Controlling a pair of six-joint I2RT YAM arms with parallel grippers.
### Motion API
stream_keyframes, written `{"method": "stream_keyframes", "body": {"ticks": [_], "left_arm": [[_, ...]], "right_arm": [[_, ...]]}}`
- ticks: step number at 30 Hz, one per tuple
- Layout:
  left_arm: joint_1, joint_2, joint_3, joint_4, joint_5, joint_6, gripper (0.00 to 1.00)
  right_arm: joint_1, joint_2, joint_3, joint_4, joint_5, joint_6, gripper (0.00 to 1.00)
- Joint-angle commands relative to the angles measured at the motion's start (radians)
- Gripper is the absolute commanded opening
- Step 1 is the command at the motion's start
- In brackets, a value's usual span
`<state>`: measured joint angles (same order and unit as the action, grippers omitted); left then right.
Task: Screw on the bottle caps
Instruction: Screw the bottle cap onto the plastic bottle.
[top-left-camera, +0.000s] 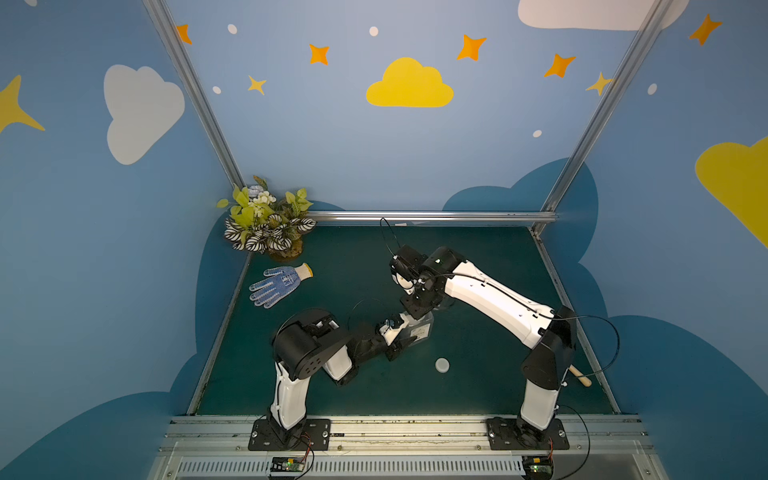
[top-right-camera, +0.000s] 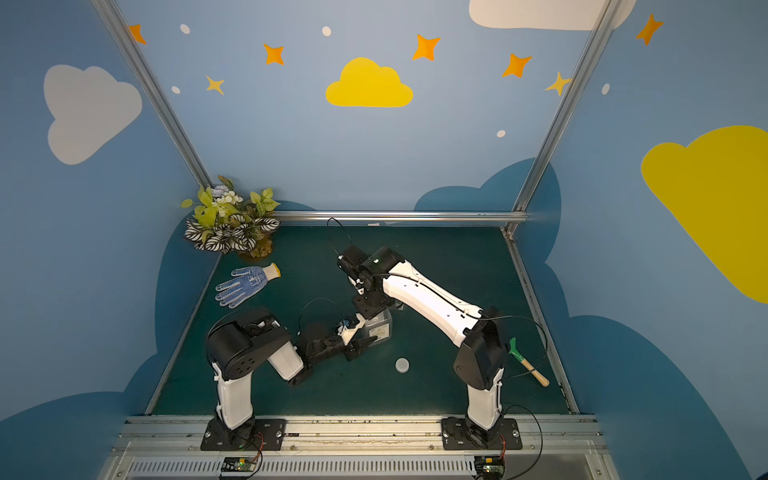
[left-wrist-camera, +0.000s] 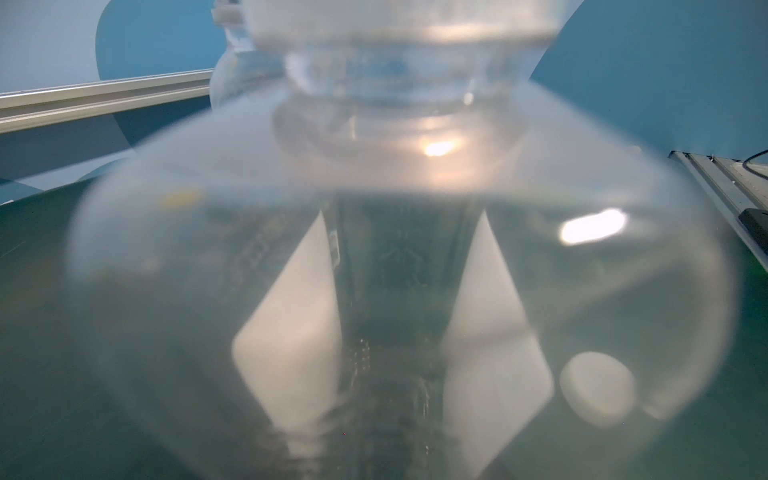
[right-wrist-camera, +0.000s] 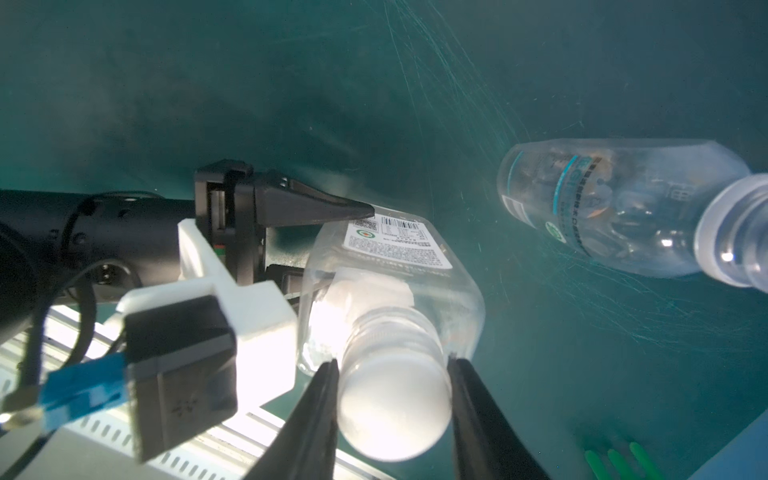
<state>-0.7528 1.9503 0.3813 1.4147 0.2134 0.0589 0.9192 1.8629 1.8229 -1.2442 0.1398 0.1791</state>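
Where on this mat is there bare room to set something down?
Bare: the far right stretch of mat between back rail and right arm; the near strip between loose cap and front rail. Crowded: the centre, where left hand grips the bottle and right hand its cap; plant and glove fill the far left.

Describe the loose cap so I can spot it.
On the dark green table mat, look nearer the base rail than the rectangular clear plastic bottle. The small round white plastic cap lies alone; the other white cap tops that bottle.

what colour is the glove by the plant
The glove is blue with white dots and a cream cuff, clearest in a top view.
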Motion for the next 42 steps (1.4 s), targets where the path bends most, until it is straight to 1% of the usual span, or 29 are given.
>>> {"method": "stream_keyframes", "body": {"ticks": [1,12,17,26,34,42], "left_arm": [[0.006,0.01,-0.008,-0.015,0.018,-0.009,0.24],[0.013,0.023,0.0,-0.016,0.019,-0.019,0.17],[0.013,0.022,0.002,-0.016,0.011,-0.019,0.1],[0.018,0.018,0.0,-0.015,0.013,-0.022,0.03],[0.024,0.0,-0.007,-0.038,-0.004,0.005,0.02],[0.024,-0.015,-0.009,-0.057,-0.003,0.02,0.02]], "right_arm": [[0.009,-0.023,-0.047,0.036,0.014,0.009,0.3],[0.011,-0.075,-0.134,0.111,-0.009,0.019,0.3],[0.018,-0.102,-0.166,0.15,-0.024,0.025,0.3],[0.034,-0.137,-0.212,0.192,-0.031,0.023,0.32],[0.046,-0.161,-0.239,0.213,-0.025,0.033,0.36],[0.033,-0.15,-0.22,0.215,-0.034,0.042,0.41]]}}
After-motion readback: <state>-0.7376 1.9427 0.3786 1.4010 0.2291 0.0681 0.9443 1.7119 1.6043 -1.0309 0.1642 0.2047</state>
